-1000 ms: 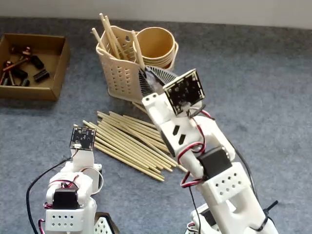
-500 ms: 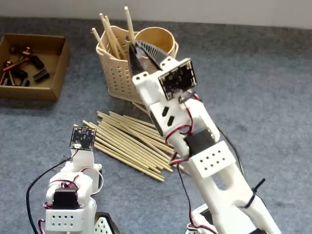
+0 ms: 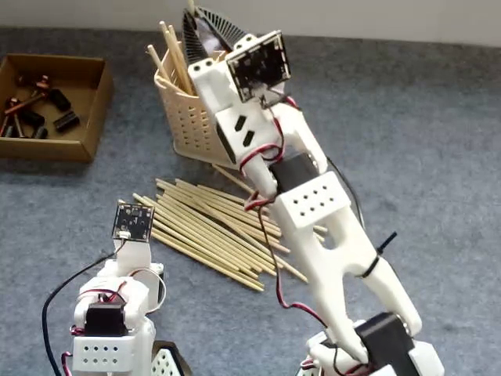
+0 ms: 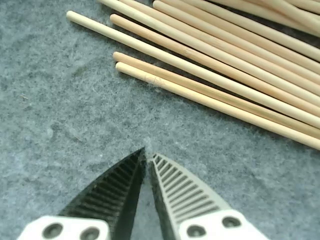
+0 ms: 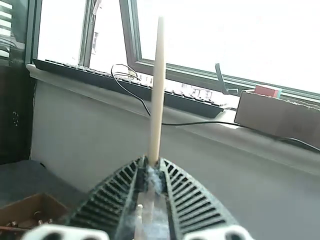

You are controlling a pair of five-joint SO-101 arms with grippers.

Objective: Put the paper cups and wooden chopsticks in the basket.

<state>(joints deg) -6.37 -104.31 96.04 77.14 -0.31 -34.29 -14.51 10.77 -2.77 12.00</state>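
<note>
1. Now, in the high view, the right gripper point(image 3: 196, 22) sits at the top edge of the frame, above the cream perforated plastic basket point(image 3: 184, 117) in the upper middle. A second ago it was a little lower, but already high over the table. Half a second ago it was above the rim, with a stick pointing up. Since then the arm has swung higher and further back. The stacked paper cups were already nested in the basket half a second ago. A few pale wooden chopsticks point(image 3: 168, 51) lean in the basket's left corner. The large fan of loose chopsticks point(image 3: 211, 227) lies on the grey felt mat point(image 3: 423, 133) at centre. A brown cardboard tray of small dark parts point(image 3: 55, 106) is at upper left. The left arm point(image 3: 117, 313), at lower left, has not moved.

2. In the left wrist view, the left gripper point(image 4: 147, 152) is closed, its tips almost meeting and holding nothing. It hangs over bare mat, just short of the nearest stick ends point(image 4: 120, 67).

3. In the right wrist view, the right gripper is clamped narrowly on a single wooden chopstick point(image 5: 159, 85). The stick stands straight up from between the jaws against a window.

4. I judge this stick to be mid-carry and due to be lowered into the basket. Most of the pile still waits.
</note>
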